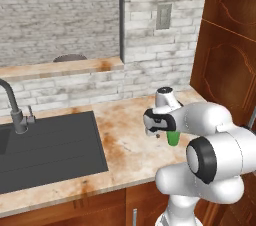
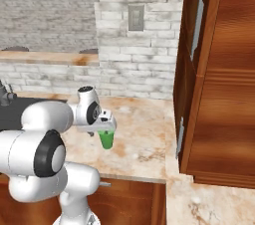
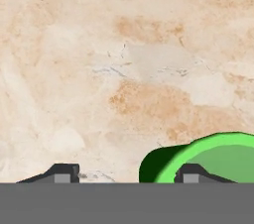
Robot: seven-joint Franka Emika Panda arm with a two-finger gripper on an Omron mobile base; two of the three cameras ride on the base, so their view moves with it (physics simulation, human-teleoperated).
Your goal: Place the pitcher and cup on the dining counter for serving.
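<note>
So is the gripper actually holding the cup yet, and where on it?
Not yet. The gripper sits over the cup, one finger inside its rim and one outside, but the jaws don't look clamped.

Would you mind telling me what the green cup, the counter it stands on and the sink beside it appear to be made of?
The cup: plain, uniformly bright green and opaque, likely plastic, though glazed ceramic is possible. The counter: beige with rust-coloured blotches and fine veins, so polished stone or a stone-look laminate. The sink: flat dark grey and matte, perhaps composite or coated metal; the rendering leaves that open.
</note>
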